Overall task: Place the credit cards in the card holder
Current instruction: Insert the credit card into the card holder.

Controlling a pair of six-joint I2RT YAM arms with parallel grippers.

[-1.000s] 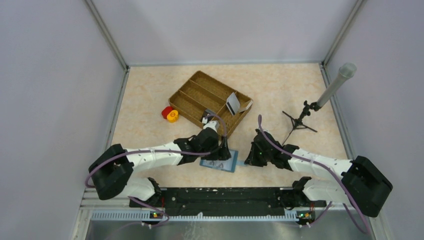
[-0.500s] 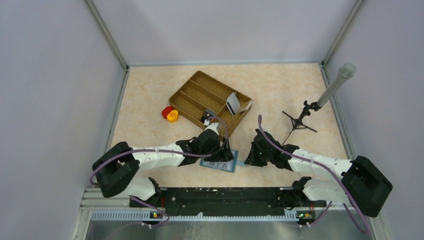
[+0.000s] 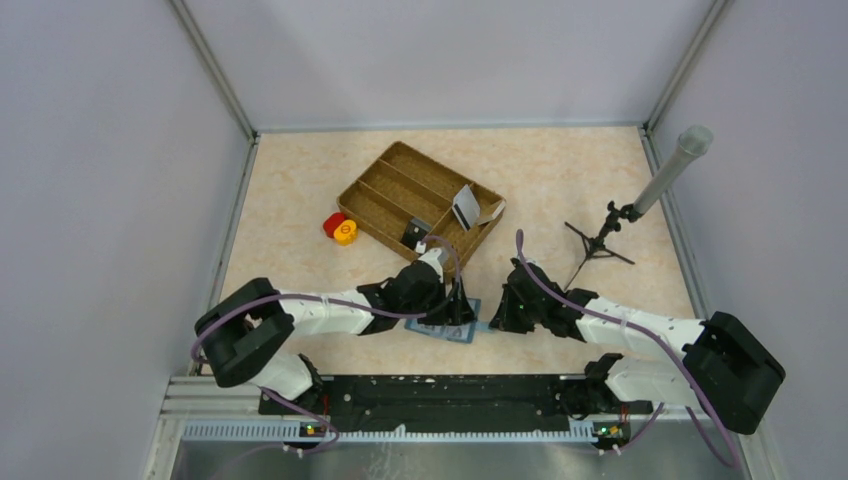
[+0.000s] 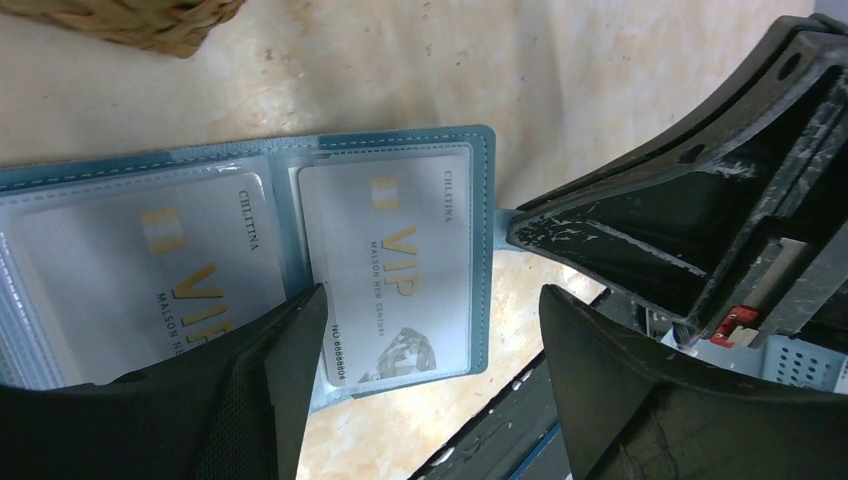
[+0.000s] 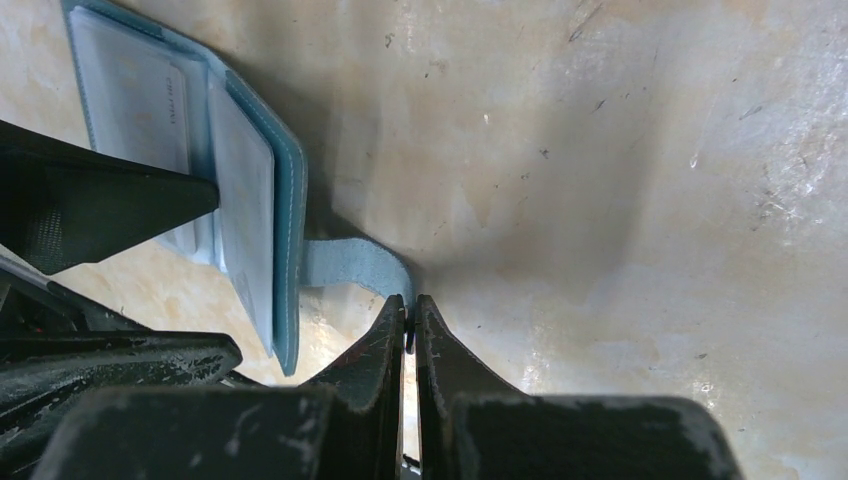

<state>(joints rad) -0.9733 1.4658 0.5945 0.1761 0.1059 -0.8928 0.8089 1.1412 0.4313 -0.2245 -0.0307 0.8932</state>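
Observation:
The teal-blue card holder point(image 3: 446, 323) lies open on the table near the front edge. In the left wrist view it point(image 4: 484, 250) holds two pale VIP credit cards point(image 4: 395, 265) in its clear slots. My left gripper point(image 4: 432, 295) is open and empty just above it, one finger point(image 4: 270, 385) over the lower edge of the left panel. My right gripper point(image 5: 411, 305) is shut on the card holder's closing tab point(image 5: 350, 263) at the right side. A grey-white card point(image 3: 465, 207) and a tan one point(image 3: 491, 212) lean in the woven tray.
The brown woven divided tray point(image 3: 385, 195) stands behind the card holder. Red and yellow round pieces point(image 3: 340, 229) lie to its left. A small tripod with a grey tube point(image 3: 610, 228) stands at the right. The black base rail point(image 3: 440, 390) runs along the front.
My left arm has shifted a little to the right and nearer, its gripper staying over the card holder. The right gripper has held its place on the tab.

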